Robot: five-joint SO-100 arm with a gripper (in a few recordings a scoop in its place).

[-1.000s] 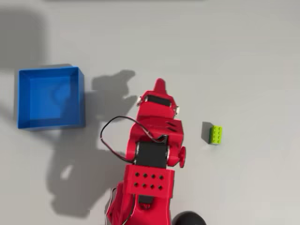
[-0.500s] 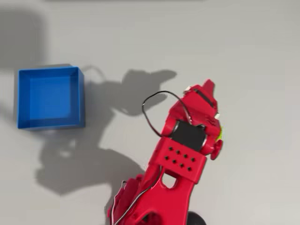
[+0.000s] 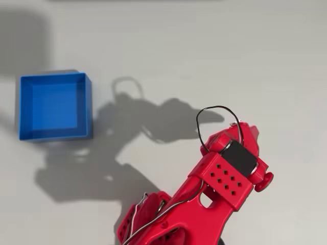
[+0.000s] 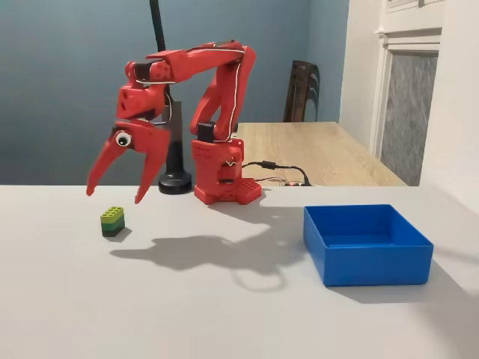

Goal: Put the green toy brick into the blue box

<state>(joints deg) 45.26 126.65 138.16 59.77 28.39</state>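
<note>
In the fixed view, nearest on the pale grey table stands the square bright blue open-topped box, at the right and with nothing in it; in the overhead view it sits at the left. Further back on the left lies the small lime-green studded plastic brick with darker green sides, resting on the table, untouched. Just above and a little behind it hangs the red two-finger gripper, its fingers spread wide and holding nothing. To grasp well, it should descend straight, straddle the brick evenly, then close before lifting toward the box.
</note>
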